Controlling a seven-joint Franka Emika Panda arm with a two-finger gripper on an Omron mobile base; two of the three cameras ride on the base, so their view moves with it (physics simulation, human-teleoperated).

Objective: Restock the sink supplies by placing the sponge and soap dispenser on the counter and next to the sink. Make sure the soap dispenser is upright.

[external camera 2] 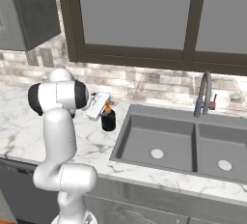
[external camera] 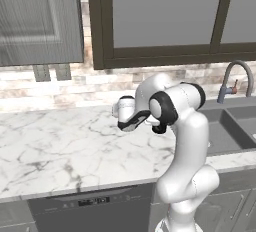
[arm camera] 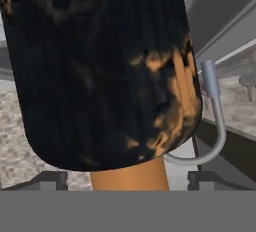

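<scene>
- The white marble desk (external camera: 60,141) with grey veins and a thick pale edge runs from the left toward the sink; a dark dishwasher front (external camera: 90,208) sits under it in the left base view.
- In the right base view the small squat black soap dispenser (external camera 2: 108,120) with an orange-brown pump top stands upright on the desk, just left of the sink rim. The left base view hides it behind the white arm (external camera: 182,141).
- The end effector (external camera 2: 105,107) sits just left of the dispenser's pump top in the right base view. Its jaws are spread, as the hand view shows.
- The hand view is very close: the dispenser's black body with orange blotches (arm camera: 100,71) and its orange neck (arm camera: 130,181) take up most of it, with the faucet behind (arm camera: 212,106).
- The dark grey recessed sink (external camera 2: 159,138) has two basins, each with a pale round drain; nothing else lies in them.
- The tall curved grey gooseneck faucet (external camera 2: 204,92) stands at the sink's back edge, below dark-framed windows (external camera 2: 135,15).
</scene>
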